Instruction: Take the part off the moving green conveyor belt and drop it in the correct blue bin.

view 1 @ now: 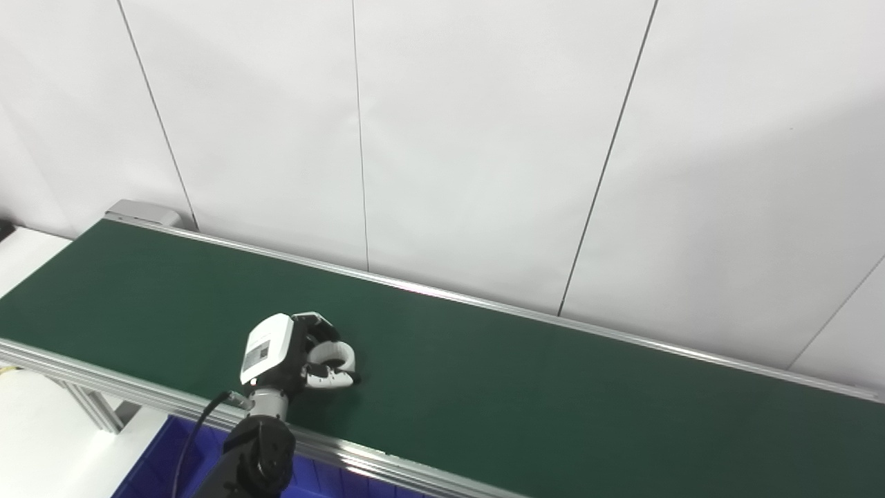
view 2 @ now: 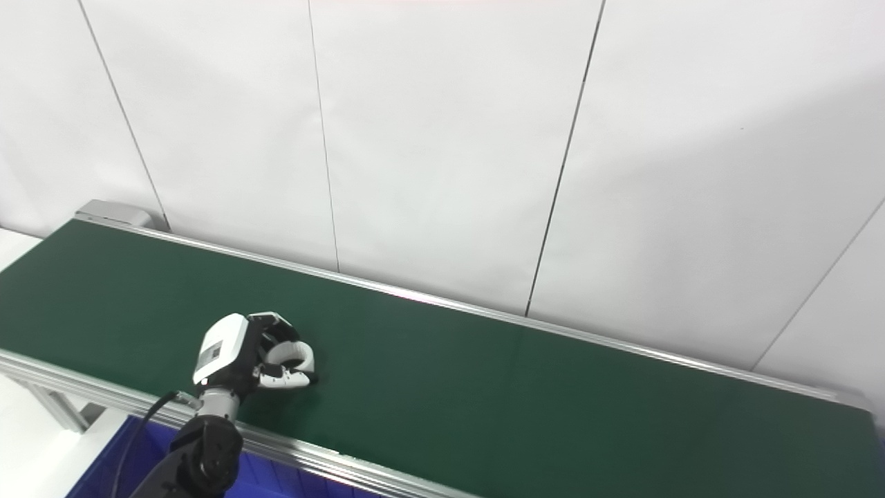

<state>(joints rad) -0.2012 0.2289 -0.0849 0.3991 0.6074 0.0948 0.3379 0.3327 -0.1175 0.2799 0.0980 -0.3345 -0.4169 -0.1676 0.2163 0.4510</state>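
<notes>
My left hand [view 1: 294, 353] rests low on the green conveyor belt [view 1: 525, 387], near its front edge. It also shows in the right eye view [view 2: 252, 356]. Its fingers are curled in against the thumb, closed around a small white ring-shaped part [view 1: 337, 354] that touches the belt. Much of the part shows between the fingers and the thumb. No other part shows on the belt. My right hand is out of view.
A blue bin [view 1: 155, 463] sits below the belt's front rail [view 1: 387, 462], under my left forearm. A white panelled wall runs behind the belt. A white surface [view 1: 41, 436] lies at the lower left. The belt's left end has a grey cap [view 1: 142, 211].
</notes>
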